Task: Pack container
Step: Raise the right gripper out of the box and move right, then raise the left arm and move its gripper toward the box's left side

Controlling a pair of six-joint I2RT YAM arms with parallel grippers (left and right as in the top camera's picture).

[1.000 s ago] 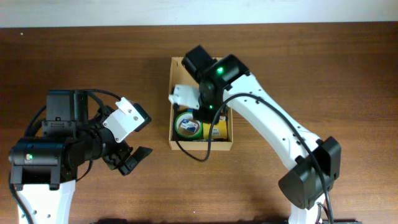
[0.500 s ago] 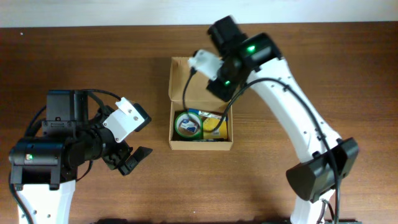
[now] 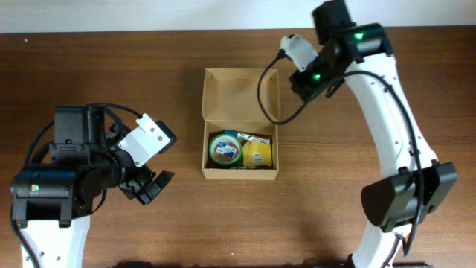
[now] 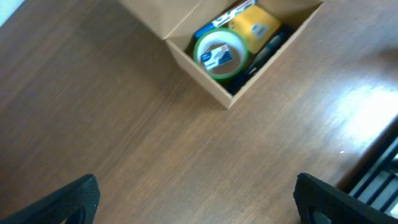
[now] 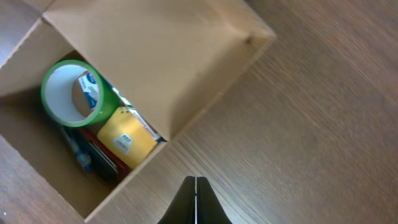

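The left gripper point(image 3: 147, 187) hangs over the bare wooden table point(image 3: 89, 67), well apart from the container on its left side. Its jaws stand wide apart, one finger at each lower corner of the left wrist view, with nothing between them.

The container point(image 3: 241, 174), a plain tan cardboard box, sits on the table about midway between the two arms. Its flap lid point(image 3: 239, 93) is thrown open on the side of the container away from the robot, with the bare inner face showing. Against the container's left wall lies a green tape roll point(image 3: 224, 149), hole upward, with a small blue-and-white thing inside the hole. A yellow packet point(image 3: 257, 154) lies hard against the roll, toward the container's right wall. A blue-and-white marker lies beside both, on the lid side. Something dark lies low in the container beneath the yellow packet, but I cannot tell what it is.

A black cable point(image 3: 261, 93) loops from the right arm across the right part of the flap lid in the overhead view.

The right gripper point(image 5: 196, 182) points down at bare table just beside the container, outside its right wall near the lid end. Its jaws are pressed together, with only a hairline seam between the fingers, and they grip nothing. From overhead the wrist hides these fingers.
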